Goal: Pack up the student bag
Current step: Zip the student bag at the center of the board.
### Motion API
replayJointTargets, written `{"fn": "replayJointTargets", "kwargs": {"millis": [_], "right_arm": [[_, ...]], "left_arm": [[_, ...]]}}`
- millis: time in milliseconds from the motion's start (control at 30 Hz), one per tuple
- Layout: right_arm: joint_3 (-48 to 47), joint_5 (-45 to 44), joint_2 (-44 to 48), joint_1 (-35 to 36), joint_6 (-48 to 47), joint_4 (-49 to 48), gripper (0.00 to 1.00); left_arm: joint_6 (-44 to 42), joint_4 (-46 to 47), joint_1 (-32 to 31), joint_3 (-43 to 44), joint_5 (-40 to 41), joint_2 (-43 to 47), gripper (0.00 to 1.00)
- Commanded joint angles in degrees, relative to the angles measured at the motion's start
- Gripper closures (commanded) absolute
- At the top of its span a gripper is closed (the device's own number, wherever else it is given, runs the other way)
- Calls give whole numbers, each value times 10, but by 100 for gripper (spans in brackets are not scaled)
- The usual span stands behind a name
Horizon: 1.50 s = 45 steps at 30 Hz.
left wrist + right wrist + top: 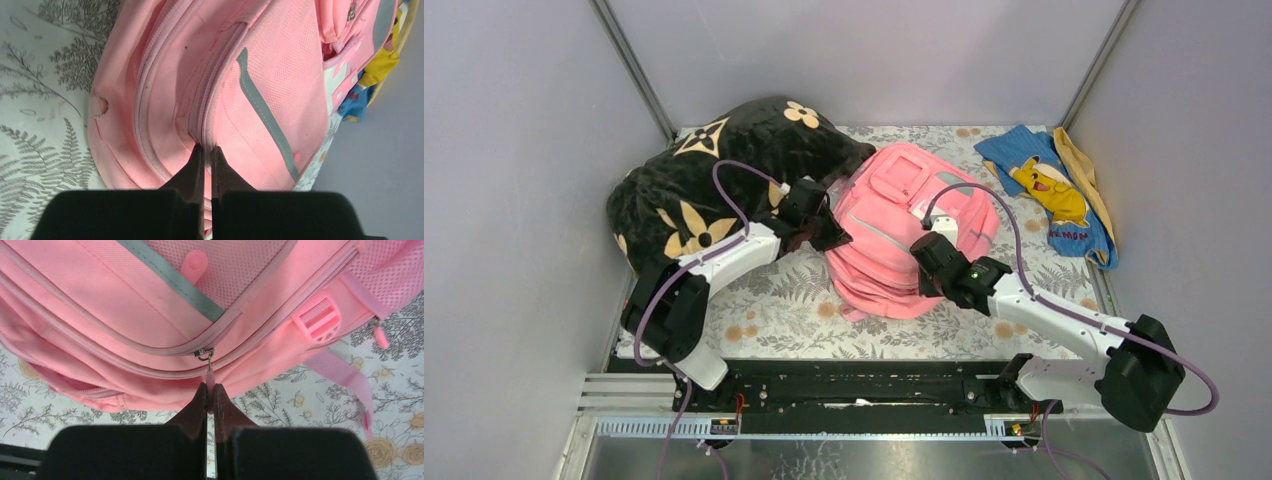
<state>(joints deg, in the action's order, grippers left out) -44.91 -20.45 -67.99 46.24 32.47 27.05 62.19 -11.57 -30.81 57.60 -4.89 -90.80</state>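
The pink student bag (pixel 904 230) lies flat in the middle of the floral table cloth. It fills the left wrist view (pixel 220 80) and the right wrist view (pixel 150 305). My left gripper (pixel 834 238) is at the bag's left edge, shut on a fold of the bag's fabric at a zip seam (pixel 206 147). My right gripper (pixel 924 262) is at the bag's near right side, shut on the pink zip pull (pixel 210 377) of a closed zip, whose metal slider (pixel 203 353) sits just above the fingertips.
A black pillow with tan flowers (pixel 714 170) lies at the back left, against the bag. A blue cloth with a yellow cartoon figure (pixel 1054 190) lies at the back right. Grey walls close in three sides. A pink strap and buckle (pixel 320 320) trail to the right.
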Motion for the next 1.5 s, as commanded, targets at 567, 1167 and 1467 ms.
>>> {"fn": "replayJointTargets", "kwargs": {"millis": [567,1167,1467], "right_arm": [[-44,-39,-56,-158,-74,-35,92],[-19,-17,2,-235,36,36,22],[-47,12,20,-237,1,22,24]], "left_arm": [[-256,-71,75,128,-94,-76,100],[-50,67,-198,104,43,-12,28],[-192,-36,-41,180,0,-44,41]]}}
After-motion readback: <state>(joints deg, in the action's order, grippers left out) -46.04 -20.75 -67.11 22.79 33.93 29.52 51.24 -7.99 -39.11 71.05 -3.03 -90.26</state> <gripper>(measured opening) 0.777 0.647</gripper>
